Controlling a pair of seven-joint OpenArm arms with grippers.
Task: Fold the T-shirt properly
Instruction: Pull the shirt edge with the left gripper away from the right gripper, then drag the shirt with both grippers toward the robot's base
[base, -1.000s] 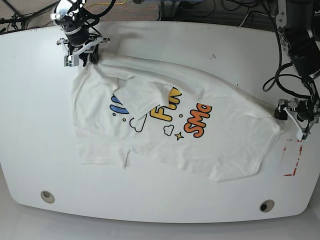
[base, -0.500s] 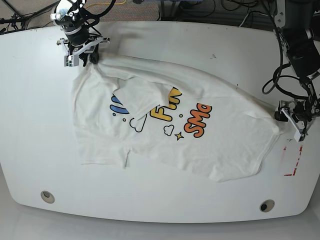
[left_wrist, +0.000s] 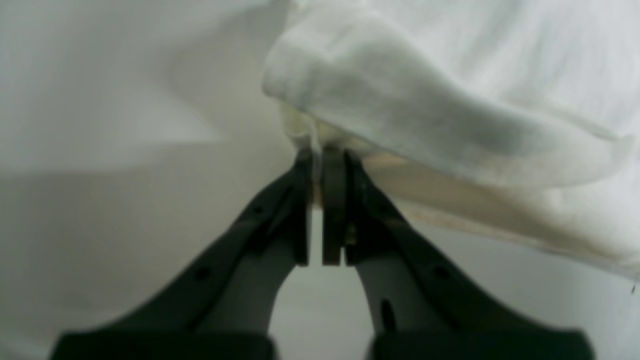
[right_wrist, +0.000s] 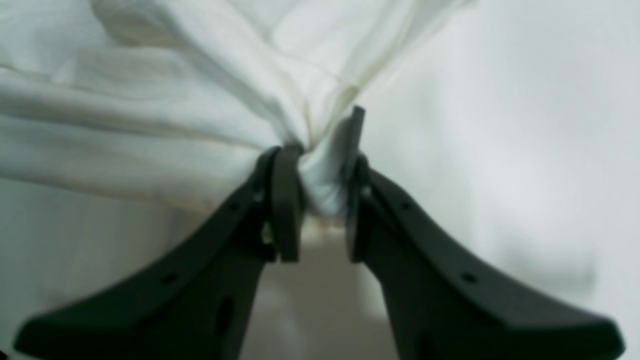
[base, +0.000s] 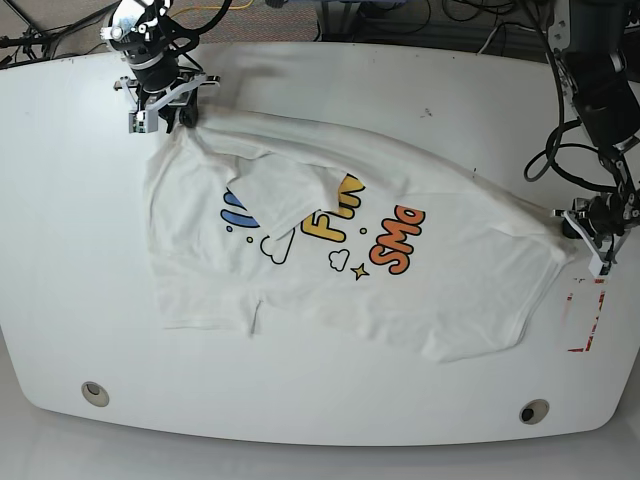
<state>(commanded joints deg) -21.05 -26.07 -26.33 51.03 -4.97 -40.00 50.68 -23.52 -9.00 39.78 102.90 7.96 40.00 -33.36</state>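
The white T-shirt (base: 330, 250) lies spread across the table with its blue, yellow and orange lettering facing up and one sleeve folded over the print. My right gripper (base: 165, 108) sits at the shirt's far left corner, shut on a bunched bit of fabric (right_wrist: 320, 185). My left gripper (base: 590, 232) is at the shirt's right edge. In the left wrist view its fingers (left_wrist: 332, 200) are pinched on a thin cloth edge (left_wrist: 315, 145).
The white table (base: 80, 250) has round holes near its front corners (base: 95, 393) (base: 534, 411). Red tape marks (base: 585, 320) lie on the table at the right, beside the shirt's edge. Cables and flooring lie beyond the far edge.
My left gripper has drawn the shirt's right edge slightly up and to the right, stretching the cloth. My right gripper has stayed put at the far left corner.
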